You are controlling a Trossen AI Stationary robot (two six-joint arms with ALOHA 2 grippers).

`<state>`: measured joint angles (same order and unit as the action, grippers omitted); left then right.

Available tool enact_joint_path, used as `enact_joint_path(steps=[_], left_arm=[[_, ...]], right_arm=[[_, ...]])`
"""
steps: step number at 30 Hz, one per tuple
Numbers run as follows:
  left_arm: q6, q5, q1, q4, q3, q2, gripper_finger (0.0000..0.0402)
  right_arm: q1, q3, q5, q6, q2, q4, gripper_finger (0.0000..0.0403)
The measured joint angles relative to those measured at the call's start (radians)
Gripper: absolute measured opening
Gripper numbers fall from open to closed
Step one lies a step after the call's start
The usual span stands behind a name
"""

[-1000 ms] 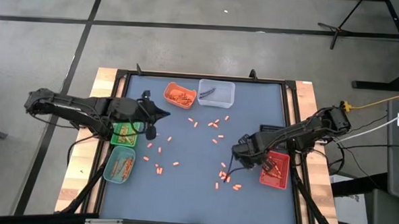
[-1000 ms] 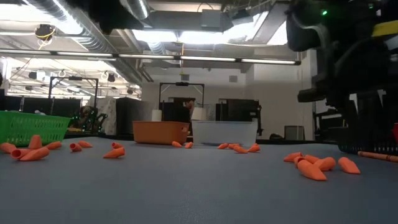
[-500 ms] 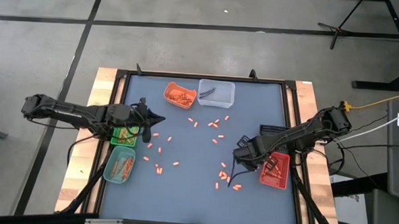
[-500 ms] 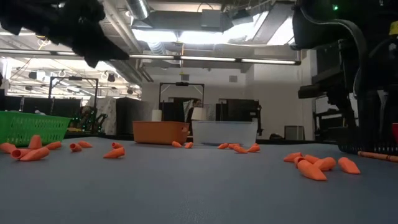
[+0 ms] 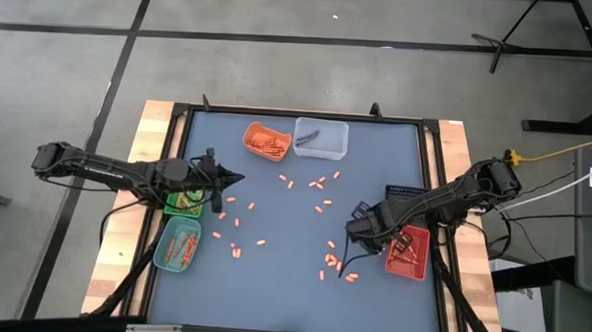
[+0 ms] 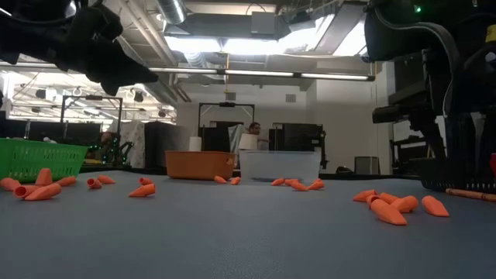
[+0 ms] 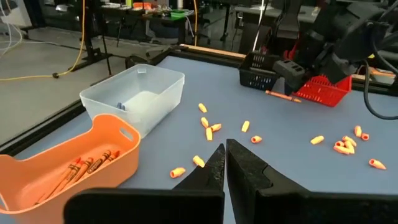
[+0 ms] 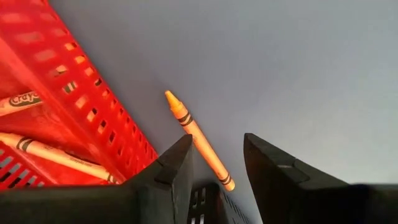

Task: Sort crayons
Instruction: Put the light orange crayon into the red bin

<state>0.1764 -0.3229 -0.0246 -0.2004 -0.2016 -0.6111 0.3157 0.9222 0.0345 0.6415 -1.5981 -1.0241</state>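
One long orange crayon [image 8: 198,140] lies flat on the blue-grey table beside the red basket [image 8: 68,106], which holds more crayons. My right gripper [image 8: 217,163] hangs over it, pointing down and open, one finger on each side, touching nothing; it shows in the high view near the right edge [image 5: 344,260]. My left gripper [image 7: 225,163] is shut and empty, pointing level across the table from its left side [image 5: 235,178]. Several short orange pencil-cap erasers [image 5: 315,182] are scattered over the middle of the table.
At the far edge an orange tray [image 5: 266,140] with crayons stands next to a clear tray [image 5: 321,137]. A green basket [image 5: 182,201] and a teal tray [image 5: 177,247] sit at the left under my left arm. A black basket [image 5: 403,196] is beside the red one.
My left gripper has sunk toward the table and drawn back a little toward the left edge, staying shut. My right gripper has kept its place over the crayon and rolled slightly about its own axis, still open.
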Motion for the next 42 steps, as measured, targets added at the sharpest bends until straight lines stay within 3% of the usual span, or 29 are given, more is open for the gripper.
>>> enact_joint_path(steps=[42], left_arm=[[-0.003, 0.014, 0.0, -0.003, 0.001, 0.005, 0.0002]], right_arm=[[-0.002, -0.001, 0.003, 0.073, -0.085, 0.012, 0.014]])
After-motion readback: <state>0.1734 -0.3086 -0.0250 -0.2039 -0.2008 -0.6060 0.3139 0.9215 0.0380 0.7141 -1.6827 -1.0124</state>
